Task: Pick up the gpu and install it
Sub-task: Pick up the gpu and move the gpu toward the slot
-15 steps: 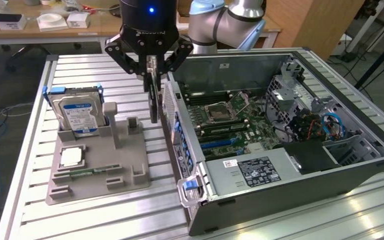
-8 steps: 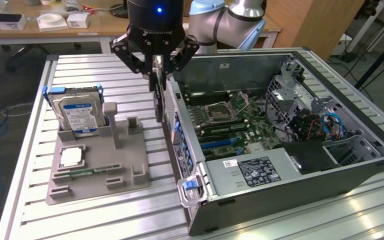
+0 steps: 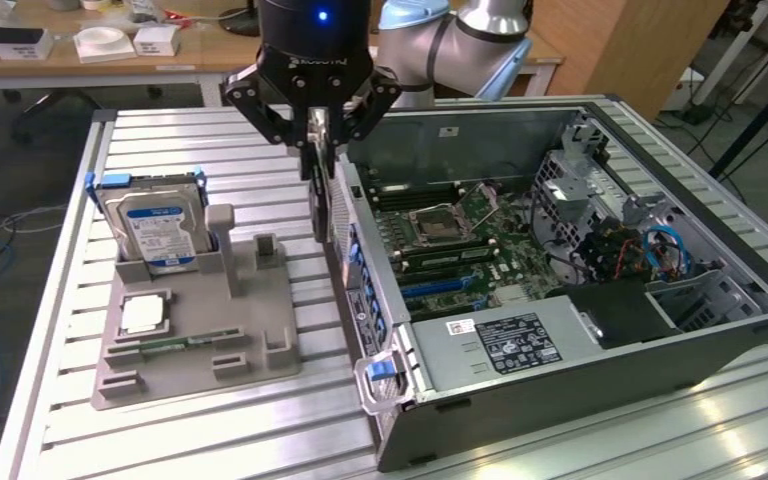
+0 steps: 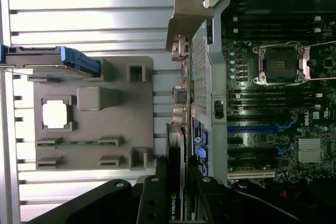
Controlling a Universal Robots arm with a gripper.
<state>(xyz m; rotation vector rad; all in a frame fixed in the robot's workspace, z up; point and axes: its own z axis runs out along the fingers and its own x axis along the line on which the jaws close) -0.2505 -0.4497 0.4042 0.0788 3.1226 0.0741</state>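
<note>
Exterior view: the gripper (image 3: 317, 140) is closed on the gpu (image 3: 320, 195), which hangs edge-on below the fingers as a thin, dark, upright slab. The card's lower end sits just beside the rear wall of the open computer case (image 3: 598, 350), above the slatted table (image 3: 157, 150). On the exterior view's left, a grey fixture tray (image 3: 257, 340) carries an upright hard drive (image 3: 155, 225).

Wrist view: the gpu (image 4: 176, 177) is clamped between the black fingers (image 4: 152, 198) of the gripper (image 4: 177, 203). Its black edge bears green-and-white NVIDIA lettering, unreadable from outside. The card runs between the fixture tray (image 4: 131, 156) and the motherboard (image 4: 273, 145), whose blue expansion slot (image 4: 257, 128) and CPU socket (image 4: 278, 64) are seen face-on.
</note>
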